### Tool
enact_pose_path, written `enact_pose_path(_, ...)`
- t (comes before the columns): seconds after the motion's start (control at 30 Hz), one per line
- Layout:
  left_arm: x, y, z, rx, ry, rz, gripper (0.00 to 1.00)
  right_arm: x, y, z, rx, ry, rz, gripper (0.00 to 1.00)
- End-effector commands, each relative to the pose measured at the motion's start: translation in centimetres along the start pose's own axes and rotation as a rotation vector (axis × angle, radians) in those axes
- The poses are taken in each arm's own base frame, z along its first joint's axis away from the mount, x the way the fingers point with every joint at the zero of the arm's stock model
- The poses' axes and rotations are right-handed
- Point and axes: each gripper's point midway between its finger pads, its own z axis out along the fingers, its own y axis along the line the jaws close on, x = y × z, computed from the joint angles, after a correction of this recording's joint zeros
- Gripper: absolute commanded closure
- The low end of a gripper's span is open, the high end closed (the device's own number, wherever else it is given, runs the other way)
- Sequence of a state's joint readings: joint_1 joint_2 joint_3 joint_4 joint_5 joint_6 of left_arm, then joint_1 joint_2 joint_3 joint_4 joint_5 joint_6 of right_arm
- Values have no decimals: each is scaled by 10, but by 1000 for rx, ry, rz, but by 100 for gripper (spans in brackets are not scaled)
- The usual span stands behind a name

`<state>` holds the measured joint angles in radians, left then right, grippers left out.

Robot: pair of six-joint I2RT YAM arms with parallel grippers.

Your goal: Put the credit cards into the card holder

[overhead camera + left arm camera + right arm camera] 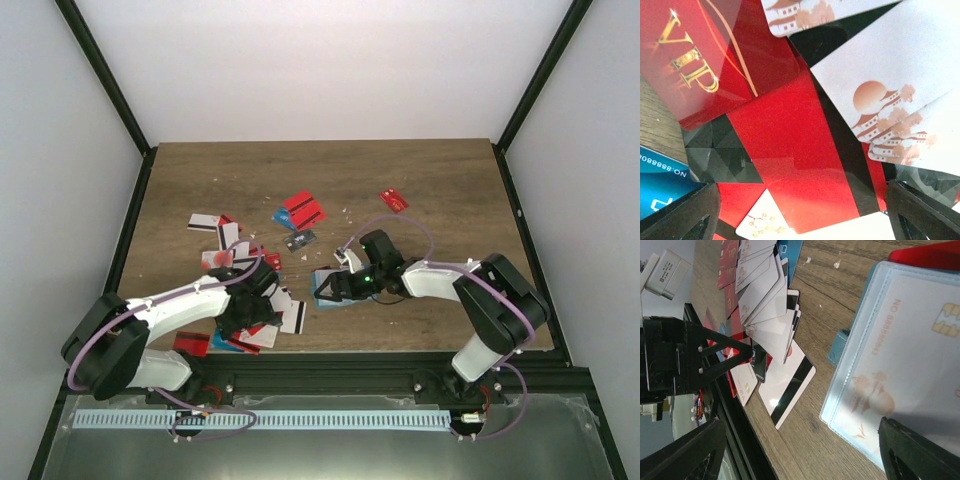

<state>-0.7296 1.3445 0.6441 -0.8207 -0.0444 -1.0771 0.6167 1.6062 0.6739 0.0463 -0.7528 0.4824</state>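
A: The card holder (900, 365) lies open on the table (420, 180) beneath the right gripper (800, 430), whose jaws are spread, holding nothing. Risk?

B: The left gripper (801, 200), spread over overlapping credit cards (790, 150), may pinch several together.

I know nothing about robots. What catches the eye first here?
A jumble of credit cards, mostly red and white, litters the wooden table, thickest under the left gripper near the front edge. Close up, a red card with gold VIP lettering stands out. The right gripper hovers over the teal card holder at centre.
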Motion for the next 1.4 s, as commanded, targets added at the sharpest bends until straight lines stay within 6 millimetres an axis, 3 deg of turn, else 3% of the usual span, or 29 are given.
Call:
enact_pose_path(0.0, -12, -6, 4, 19, -40, -10, 8, -7, 2, 2, -18, -3, -25, 15)
enact_pose_path(0.1, -12, -5, 9, 13, -35, -8, 9, -7, 2, 3, -18, -1, -24, 15)
enact_pose_path(0.2, -11, -5, 14, 19, -30, -11, 18, -7, 2, 3, -18, 0, -22, 15)
enact_pose_path(0.43, 10, 5, 30, 52, 41, -15, 34, -7, 1, 4, -18, 2, -17, 15)
enact_pose_path(0.6, 26, 0, 33, 107, 101, 14, 41, -7, 1, 4, -20, 7, -15, 15)
enact_pose_path(0.77, 45, -12, 28, 152, 142, 73, 43, -8, 3, 2, -16, 3, -13, 15)
enact_pose_path(0.9, 55, -34, 17, 201, 155, 149, 44, -8, 3, 1, -11, 0, -9, 15)
enact_pose_path(1.07, 45, -62, -5, 249, 88, 240, 42, -11, 6, 0, -16, -2, -6, 15)
enact_pose_path(1.2, 33, -62, -19, 223, 26, 271, 42, -17, 12, -2, -20, -7, -9, 15)
enact_pose_path(1.37, 27, -59, -33, 226, -8, 280, 34, -25, 20, 0, -30, -10, -9, 15)
